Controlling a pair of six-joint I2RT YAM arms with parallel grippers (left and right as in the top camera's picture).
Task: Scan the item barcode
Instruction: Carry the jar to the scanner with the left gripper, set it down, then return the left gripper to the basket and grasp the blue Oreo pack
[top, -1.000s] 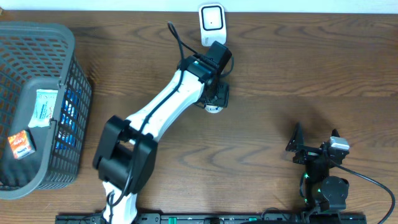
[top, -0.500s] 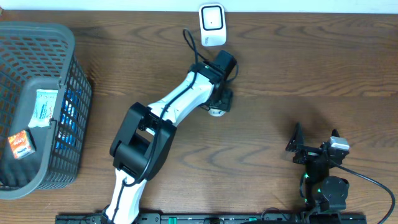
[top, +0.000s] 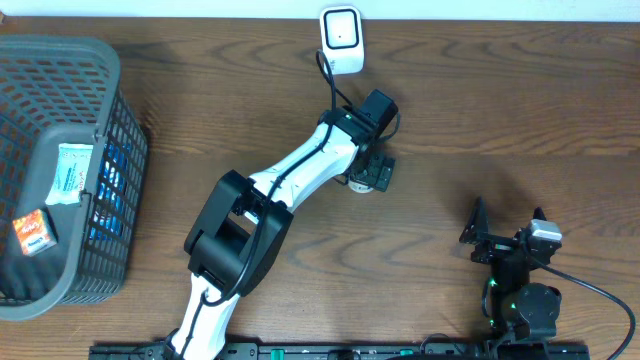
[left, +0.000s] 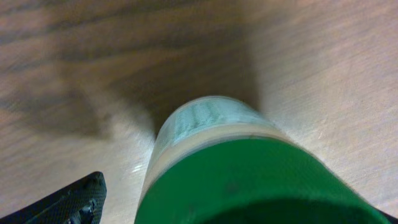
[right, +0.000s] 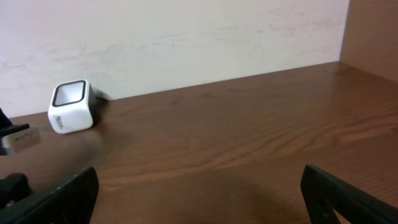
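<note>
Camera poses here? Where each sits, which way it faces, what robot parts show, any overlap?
Overhead: above the wooden table, facing straight down; grey plastic basket, white cube-shaped scanner, left gripper, right gripper with arms.
Left wrist: facing down onto a green-capped cylindrical bottle; one black fingertip shows.
Right wrist: low, facing across the table to the wall; both fingers show.
Shared: overhead and right wrist both see the scanner.
</note>
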